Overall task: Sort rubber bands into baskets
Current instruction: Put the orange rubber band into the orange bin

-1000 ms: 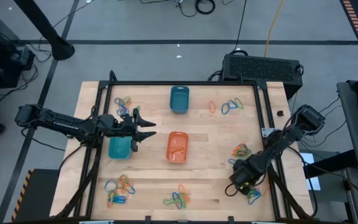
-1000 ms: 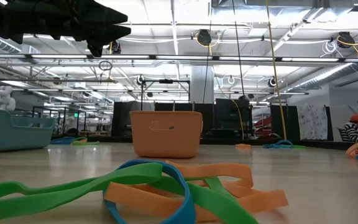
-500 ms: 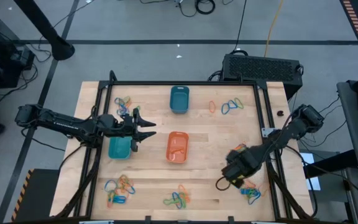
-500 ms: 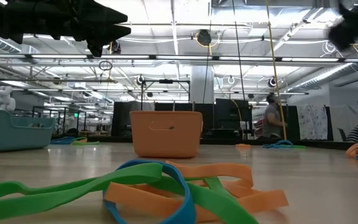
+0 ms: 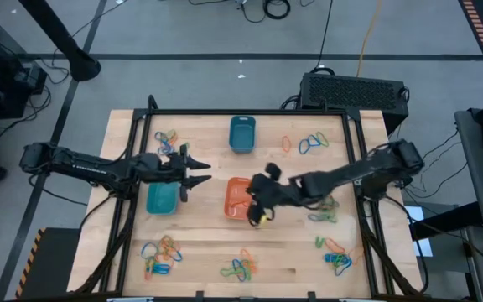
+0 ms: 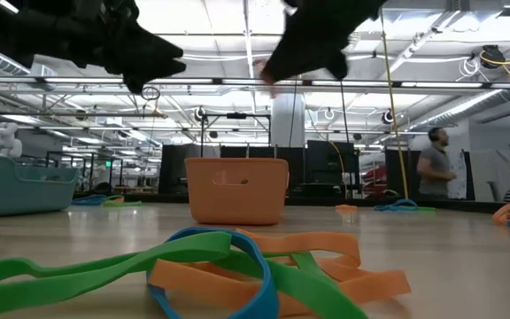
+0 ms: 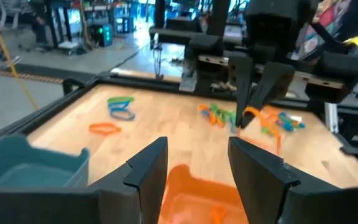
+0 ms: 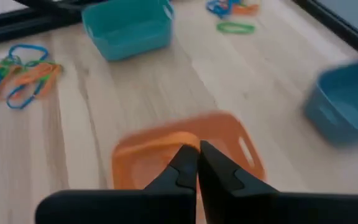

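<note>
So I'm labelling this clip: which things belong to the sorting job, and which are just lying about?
Job:
- rubber bands
- orange basket
- dark teal basket
- turquoise basket
- right claw, shut on an orange band
- left claw, open

Lying about:
- black box
- floor cables

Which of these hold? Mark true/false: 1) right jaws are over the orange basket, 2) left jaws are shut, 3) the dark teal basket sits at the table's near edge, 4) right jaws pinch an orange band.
1) True: the right gripper hangs at the orange basket.
2) False: the left gripper is open, beside the turquoise basket.
3) False: the dark teal basket sits toward the far edge.
4) True: an orange band hangs from its shut jaws.
</note>
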